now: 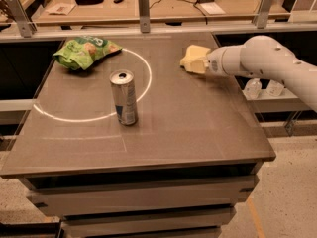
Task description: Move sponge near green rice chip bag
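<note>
The pale yellow sponge (195, 53) lies at the far right of the dark table (198, 133). My gripper (194, 65) reaches in from the right on a white arm and sits right at the sponge, its cream-yellow tip blending with the foam. The green rice chip bag (84, 51) lies crumpled at the far left of the table, well apart from the sponge, just outside a white circle drawn on the top.
A silver and blue drink can (123, 98) stands upright at the edge of the white circle, between bag and sponge and nearer the front. A rail with metal posts (143, 4) runs behind the table. Clear bottles (253, 88) stand on a low shelf at the right.
</note>
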Robot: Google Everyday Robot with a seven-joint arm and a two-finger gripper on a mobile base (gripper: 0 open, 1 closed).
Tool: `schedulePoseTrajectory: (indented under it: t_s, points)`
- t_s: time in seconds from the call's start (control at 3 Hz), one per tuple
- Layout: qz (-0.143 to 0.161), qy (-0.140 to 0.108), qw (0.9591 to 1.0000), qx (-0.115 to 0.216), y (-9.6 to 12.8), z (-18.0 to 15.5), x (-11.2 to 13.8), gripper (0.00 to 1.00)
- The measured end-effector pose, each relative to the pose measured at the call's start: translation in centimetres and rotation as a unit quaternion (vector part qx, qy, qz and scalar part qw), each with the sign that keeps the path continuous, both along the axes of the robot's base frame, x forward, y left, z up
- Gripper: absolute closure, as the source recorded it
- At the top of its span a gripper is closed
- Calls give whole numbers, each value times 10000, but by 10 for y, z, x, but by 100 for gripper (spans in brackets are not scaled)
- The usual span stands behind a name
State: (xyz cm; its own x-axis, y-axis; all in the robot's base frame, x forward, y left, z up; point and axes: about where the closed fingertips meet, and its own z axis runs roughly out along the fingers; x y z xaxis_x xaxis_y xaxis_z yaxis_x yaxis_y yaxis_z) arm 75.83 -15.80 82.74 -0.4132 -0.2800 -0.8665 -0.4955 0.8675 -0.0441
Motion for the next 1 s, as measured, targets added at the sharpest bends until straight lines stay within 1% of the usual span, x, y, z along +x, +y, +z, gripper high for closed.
schedulePoseTrajectory:
  t_s: [1.0]
  points:
    - [11,-5,10000,3,1,2,0,100]
